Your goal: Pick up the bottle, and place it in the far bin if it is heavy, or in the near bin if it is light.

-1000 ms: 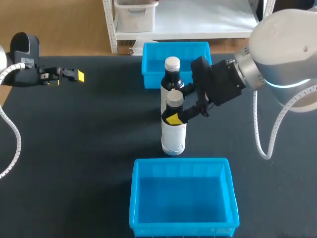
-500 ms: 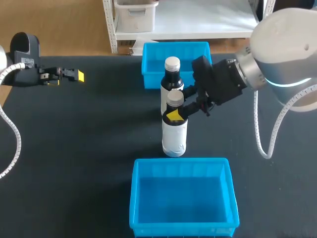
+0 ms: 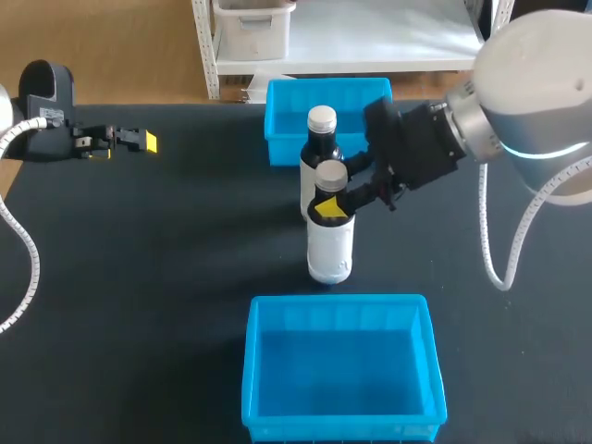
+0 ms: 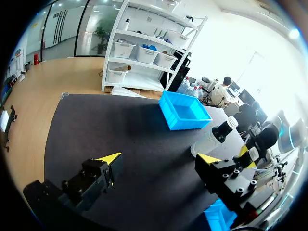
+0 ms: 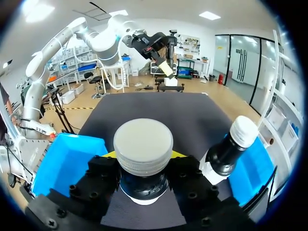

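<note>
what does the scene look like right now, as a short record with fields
right gripper: shut on the neck of the near bottle, just under its cap
near bottle: upright, between the two bins
other bottle: upright, just behind it
far bin: blue, no bottle in it
near bin: blue, no bottle in it
left gripper: open, holding nothing, over the left side of the table

Two bottles: front bottle (image 3: pixel 330 245) just beyond the near bin (image 3: pixel 339 428), rear bottle (image 3: pixel 321 141) farther beyond it. Two blue bins: near bin, far bin (image 3: pixel 283 148). Two grippers: left gripper (image 3: pixel 139 141), right gripper (image 3: pixel 335 205).
</note>
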Controlling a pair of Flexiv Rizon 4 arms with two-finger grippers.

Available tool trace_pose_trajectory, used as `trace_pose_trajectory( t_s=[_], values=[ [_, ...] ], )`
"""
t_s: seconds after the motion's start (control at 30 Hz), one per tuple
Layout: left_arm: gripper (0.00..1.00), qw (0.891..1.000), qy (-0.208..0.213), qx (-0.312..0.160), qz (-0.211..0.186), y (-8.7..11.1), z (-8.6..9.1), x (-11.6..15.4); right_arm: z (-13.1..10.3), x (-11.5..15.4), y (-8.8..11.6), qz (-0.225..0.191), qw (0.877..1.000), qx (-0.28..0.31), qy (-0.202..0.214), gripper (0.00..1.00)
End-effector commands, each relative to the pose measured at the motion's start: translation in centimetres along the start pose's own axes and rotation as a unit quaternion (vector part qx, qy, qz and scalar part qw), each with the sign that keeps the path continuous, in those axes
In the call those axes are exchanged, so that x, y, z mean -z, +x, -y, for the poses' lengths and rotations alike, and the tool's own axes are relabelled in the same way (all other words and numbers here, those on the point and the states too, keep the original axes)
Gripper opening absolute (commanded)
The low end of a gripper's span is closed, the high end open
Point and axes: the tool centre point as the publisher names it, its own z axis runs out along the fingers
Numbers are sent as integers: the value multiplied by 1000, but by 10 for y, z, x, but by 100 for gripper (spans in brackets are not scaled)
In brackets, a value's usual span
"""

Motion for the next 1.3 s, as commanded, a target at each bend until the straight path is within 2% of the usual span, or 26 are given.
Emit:
trace_pose_trajectory(
  t_s=[0.03,0.37,0.9,1.03,1.3],
  values=[
    [100,1000,0,0,0,0,0,0,-5,18,-2,-7,1000,-1,16,0],
    [100,1000,0,0,0,0,0,0,-2,56,1,-12,998,-8,53,0],
    [100,1000,0,0,0,0,0,0,8,109,19,-25,994,-30,107,0],
    [100,1000,0,0,0,0,0,0,2,123,16,-26,992,-34,115,0],
    [100,1000,0,0,0,0,0,0,-27,153,-7,-19,991,-40,128,0]
  ],
)
